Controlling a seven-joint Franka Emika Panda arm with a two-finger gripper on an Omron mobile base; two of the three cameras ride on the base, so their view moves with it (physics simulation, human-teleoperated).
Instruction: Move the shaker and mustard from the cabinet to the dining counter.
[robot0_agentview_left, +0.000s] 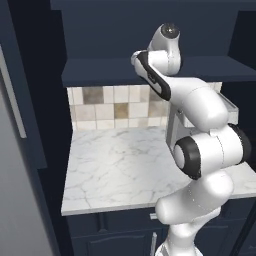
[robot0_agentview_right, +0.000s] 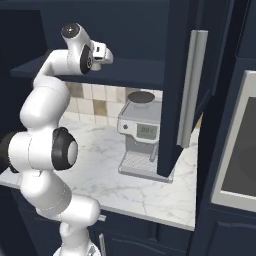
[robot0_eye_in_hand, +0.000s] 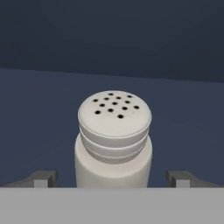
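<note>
Arm is reaching up into the cabinet (robot0_agentview_left: 150, 30), hand at top centre of the left base view and upper left of the right base view. In the hand view the shaker (robot0_eye_in_hand: 113, 140) is standing upright at frame centre on the cabinet shelf, between the gripper (robot0_eye_in_hand: 113, 178) fingertips (robot0_eye_in_hand: 43, 178), which are spread wide with gaps either side. Step looks like shaker pickup. Next: close on the body, lift out, carry to the dining counter.
</note>
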